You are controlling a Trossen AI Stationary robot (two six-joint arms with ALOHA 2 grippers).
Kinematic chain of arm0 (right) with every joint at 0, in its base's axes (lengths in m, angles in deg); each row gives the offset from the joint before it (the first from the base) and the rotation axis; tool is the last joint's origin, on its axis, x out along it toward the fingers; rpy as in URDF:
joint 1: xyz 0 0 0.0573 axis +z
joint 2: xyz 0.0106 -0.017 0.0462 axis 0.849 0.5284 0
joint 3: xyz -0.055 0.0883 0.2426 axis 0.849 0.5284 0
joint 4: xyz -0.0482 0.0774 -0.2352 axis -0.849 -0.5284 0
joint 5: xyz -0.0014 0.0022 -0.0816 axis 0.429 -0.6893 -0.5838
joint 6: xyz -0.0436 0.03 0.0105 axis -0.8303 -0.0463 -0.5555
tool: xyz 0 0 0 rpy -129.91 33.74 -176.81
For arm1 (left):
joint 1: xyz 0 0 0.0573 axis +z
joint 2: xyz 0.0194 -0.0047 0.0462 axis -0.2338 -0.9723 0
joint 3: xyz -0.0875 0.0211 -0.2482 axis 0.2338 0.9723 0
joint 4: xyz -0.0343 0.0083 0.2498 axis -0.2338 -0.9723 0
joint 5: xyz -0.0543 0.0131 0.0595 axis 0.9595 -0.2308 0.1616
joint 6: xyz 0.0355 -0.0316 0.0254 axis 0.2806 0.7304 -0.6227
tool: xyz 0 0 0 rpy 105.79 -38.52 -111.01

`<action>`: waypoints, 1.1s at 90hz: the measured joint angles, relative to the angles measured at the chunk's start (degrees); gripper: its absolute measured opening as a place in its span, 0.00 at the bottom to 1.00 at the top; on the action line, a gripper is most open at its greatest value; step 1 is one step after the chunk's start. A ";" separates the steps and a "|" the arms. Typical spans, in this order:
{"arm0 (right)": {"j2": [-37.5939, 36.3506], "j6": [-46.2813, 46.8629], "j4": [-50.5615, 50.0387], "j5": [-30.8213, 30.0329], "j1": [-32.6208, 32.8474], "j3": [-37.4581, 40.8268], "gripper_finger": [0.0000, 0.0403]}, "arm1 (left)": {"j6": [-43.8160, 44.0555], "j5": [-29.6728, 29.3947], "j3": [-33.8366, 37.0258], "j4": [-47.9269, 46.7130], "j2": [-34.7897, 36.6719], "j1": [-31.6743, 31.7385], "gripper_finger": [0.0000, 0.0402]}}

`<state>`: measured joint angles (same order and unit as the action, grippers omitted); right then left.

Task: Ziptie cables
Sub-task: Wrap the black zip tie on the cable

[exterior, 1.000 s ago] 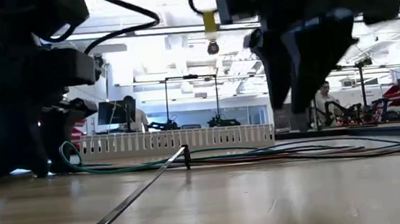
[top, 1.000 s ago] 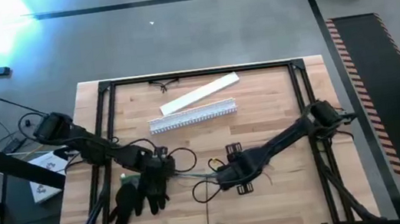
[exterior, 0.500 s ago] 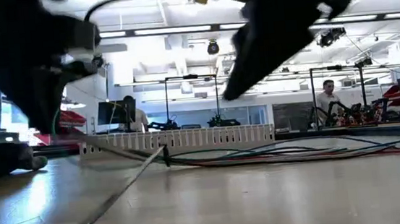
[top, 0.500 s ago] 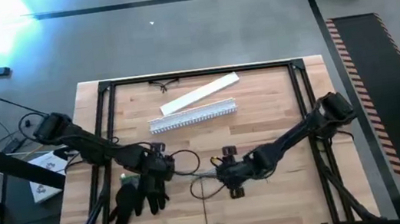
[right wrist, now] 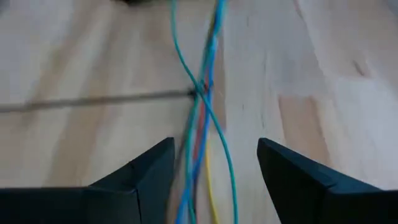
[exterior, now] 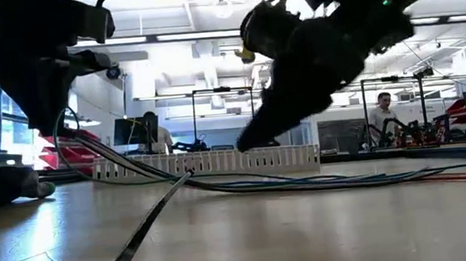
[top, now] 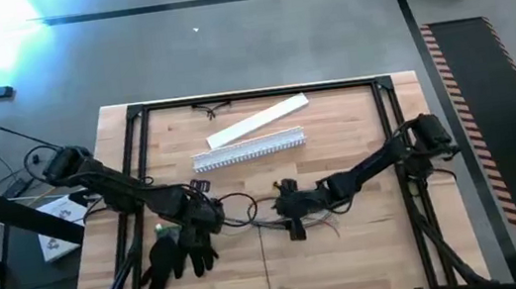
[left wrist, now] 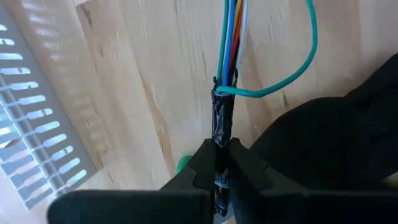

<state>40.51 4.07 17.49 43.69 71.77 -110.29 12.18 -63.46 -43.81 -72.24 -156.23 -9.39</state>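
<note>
1. Two dark pincers meet mid wooden bench [top: 353,262]: left pincer [left wrist: 219,163] is clamped on the thin multicoloured cables' [left wrist: 229,37] black-taped end.
2. Right pincer [right wrist: 214,163] is spread apart, straddling them; its arm hides them from above.

Right pincer [right wrist: 214,180] spread wide, fingers [right wrist: 140,174] either side of the cables [right wrist: 202,118], not touching them. Strands teal, blue, red, yellow, crossing on the wood desk [right wrist: 323,68]. Thin dark strip [right wrist: 93,101] meets them at the crossing.

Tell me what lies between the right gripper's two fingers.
In the right wrist view, the cables run across bare table through the open right gripper, untouched.
</note>
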 joint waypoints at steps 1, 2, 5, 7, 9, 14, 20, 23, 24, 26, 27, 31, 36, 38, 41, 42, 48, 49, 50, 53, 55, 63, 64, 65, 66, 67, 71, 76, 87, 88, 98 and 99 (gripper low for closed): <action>0.17 -0.27 0.42 0.58 -0.18 0.03 0.57 | 0.01 0.01 0.00 0.01 0.00 0.00 0.01; 0.35 -0.59 0.79 1.15 -0.36 0.06 0.57 | 0.01 0.01 0.00 0.01 0.00 0.00 0.01; 1.07 -1.59 1.05 2.93 -0.82 0.08 0.59 | 0.05 0.01 0.00 0.01 0.00 0.00 0.01; 1.81 -2.38 0.85 3.90 -1.07 0.03 0.60 | 0.13 0.01 0.00 0.01 0.00 0.00 0.01; 2.69 -3.05 0.58 4.69 -1.24 -0.19 0.61 | 0.22 -0.02 0.00 -0.01 0.00 0.02 0.01; 4.95 -4.25 0.08 5.91 -1.32 -0.87 0.63 | 0.45 -0.10 0.00 -0.02 0.00 0.09 0.01; 6.84 -5.27 -0.58 5.93 -0.98 -2.22 0.63 | 0.53 -0.04 0.00 -0.01 0.00 0.11 0.01; 7.44 -5.69 -1.48 5.95 -0.79 -2.96 0.63 | 0.63 -0.04 -0.02 0.01 0.00 0.11 0.01; 7.62 -5.95 -1.92 5.72 -0.70 -3.17 0.63 | 0.65 -0.04 -0.02 0.00 0.00 0.09 0.01; 7.79 -6.02 -3.21 5.35 -0.45 -3.59 0.63 | 0.72 -0.02 -0.02 -0.03 0.00 0.09 0.01; 7.79 -6.05 -3.83 5.25 -0.35 -3.81 0.63 | 0.87 -0.03 -0.02 -0.02 0.00 0.09 0.01; 7.73 -6.01 -6.81 4.85 0.22 -4.65 0.61 | 1.10 -0.02 -0.02 -0.02 0.00 0.09 0.01; 7.28 -5.24 -10.74 3.58 1.26 -5.56 0.57 | 1.13 -0.03 -0.02 -0.03 0.00 0.09 0.01; 7.10 -4.95 -12.47 3.26 1.64 -5.89 0.55 | 1.13 -0.01 -0.02 -0.03 0.00 0.09 0.01; 6.80 -4.62 -15.00 2.69 2.17 -6.54 0.51 | 1.13 0.01 -0.02 -0.06 0.00 0.09 0.01; 6.61 -4.57 -15.88 2.60 2.34 -6.73 0.50 | 1.13 0.01 -0.02 -0.07 0.00 0.09 0.01; 5.59 -4.42 -20.79 1.87 3.33 -7.56 0.41 | 1.30 0.04 0.06 -0.05 0.00 0.09 0.01; 5.38 -4.38 -21.48 1.63 3.54 -7.66 0.40 | 1.43 0.04 0.11 -0.05 0.00 0.09 0.01; 5.20 -4.33 -22.14 1.46 3.70 -7.76 0.38 | 1.57 0.02 0.17 -0.05 0.00 0.09 0.01; 4.61 -4.35 -24.12 1.26 4.13 -8.07 0.34 | 1.70 0.03 0.35 -0.06 0.00 0.09 0.01; 4.17 -4.42 -25.46 1.31 4.34 -8.33 0.31 | 1.80 0.04 0.50 -0.08 0.00 0.09 0.01; 2.11 -4.59 -31.74 1.89 5.06 -9.37 0.20 | 2.16 0.06 1.35 -0.09 0.00 0.11 0.01; 1.88 -4.61 -32.60 2.01 5.13 -9.55 0.19 | 2.19 0.09 1.48 -0.19 0.00 0.11 0.01; 1.67 -4.63 -33.70 2.15 5.18 -9.74 0.18 | 2.30 0.12 1.61 -0.20 0.00 0.10 0.01; 1.51 -4.64 -34.70 2.36 5.21 -9.89 0.17 | 2.43 0.15 1.74 -0.19 0.00 0.08 0.01; 1.35 -4.65 -35.71 2.57 5.23 -10.05 0.16 | 2.58 0.20 1.88 -0.19 0.02 0.07 0.01; 0.69 -4.65 -39.53 3.24 5.23 -10.86 0.13 | 3.12 0.27 2.18 -0.24 0.02 0.02 0.01; 0.16 -4.55 -43.53 3.43 5.25 -11.88 0.09 | 3.49 0.33 2.48 -0.25 0.04 0.02 0.01; 0.07 -4.26 -50.58 3.34 5.18 -13.06 0.04 | 4.09 0.46 3.46 -0.03 0.09 0.00 0.01; 0.08 -4.26 -51.03 3.31 5.18 -13.06 0.04 | 4.10 0.46 3.57 0.11 0.09 0.00 0.01; 0.06 -3.94 -53.24 3.11 5.18 -13.44 0.01 | 4.83 0.54 4.60 0.56 0.09 -0.17 0.01; 0.04 -3.72 -53.39 3.11 5.18 -13.45 0.01 | 4.98 0.55 4.71 0.66 0.09 -0.17 0.01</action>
<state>40.55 0.34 -35.89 46.80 76.95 -123.74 17.15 -62.91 -39.10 -71.57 -156.14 -9.57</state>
